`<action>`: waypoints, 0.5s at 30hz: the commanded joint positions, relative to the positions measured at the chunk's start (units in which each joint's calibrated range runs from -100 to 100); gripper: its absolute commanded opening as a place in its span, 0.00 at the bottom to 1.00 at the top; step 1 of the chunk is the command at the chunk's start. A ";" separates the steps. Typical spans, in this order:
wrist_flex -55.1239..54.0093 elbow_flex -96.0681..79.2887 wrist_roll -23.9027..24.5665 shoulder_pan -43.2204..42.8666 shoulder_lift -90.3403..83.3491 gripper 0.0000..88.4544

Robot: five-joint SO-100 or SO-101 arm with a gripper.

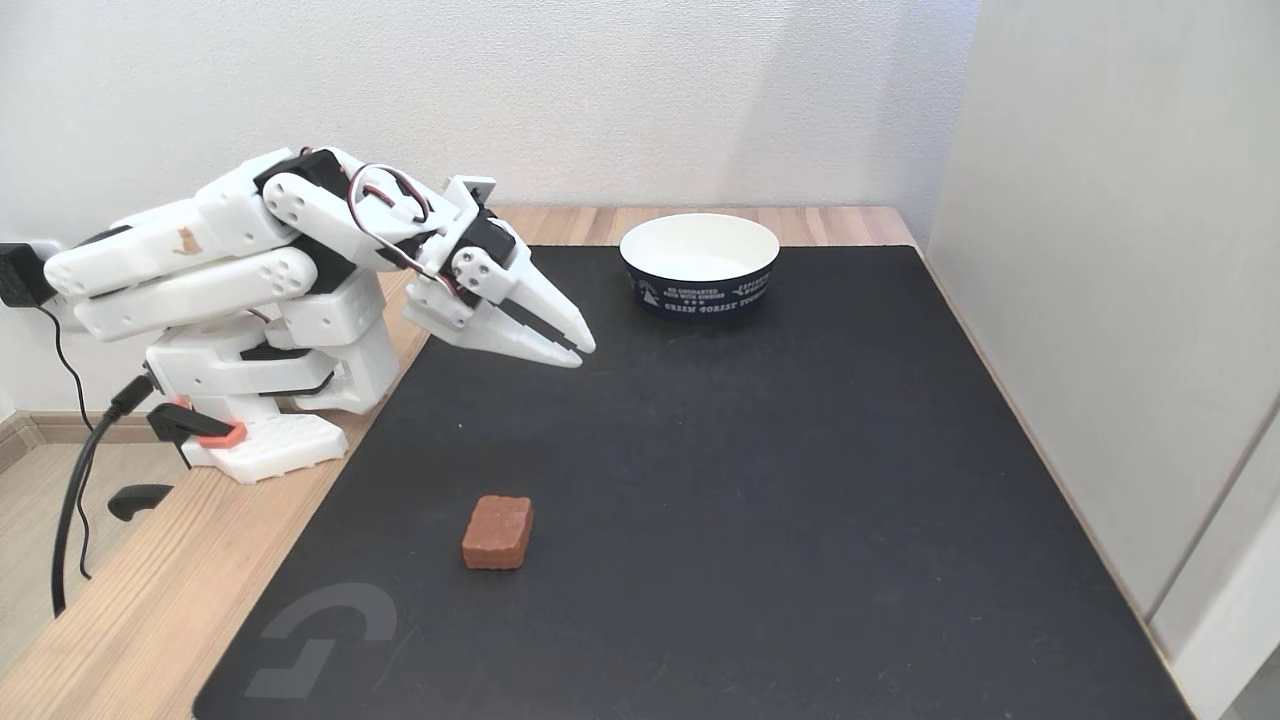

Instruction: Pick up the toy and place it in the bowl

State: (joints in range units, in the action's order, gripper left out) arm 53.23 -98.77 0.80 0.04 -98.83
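The toy (pixel 497 532), a small reddish-brown block with rounded corners, lies on the black mat in the near left part of the fixed view. The bowl (pixel 699 263), white inside and dark navy outside with white lettering, stands at the mat's far edge and holds nothing. My white gripper (pixel 584 351) hangs above the mat's left side, folded back near the arm's base, with its fingers together and nothing between them. It is well behind the toy and left of the bowl.
The black mat (pixel 760 480) covers most of the wooden table (pixel 130 620). The arm's base (pixel 265 440) is clamped at the table's left edge, with cables hanging off. A white wall panel (pixel 1130 300) stands close along the mat's right side.
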 commanded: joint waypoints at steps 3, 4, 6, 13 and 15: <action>-0.14 -0.69 -0.02 0.33 -0.50 0.03; -0.14 -0.69 -0.02 0.33 -0.50 0.03; -0.14 -0.69 -0.12 0.42 -0.50 0.03; -0.14 -0.69 -0.17 0.50 -0.50 0.03; -0.14 -0.69 -0.17 0.50 -0.50 0.03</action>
State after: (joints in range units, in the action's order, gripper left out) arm 53.23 -98.77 0.80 0.04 -98.83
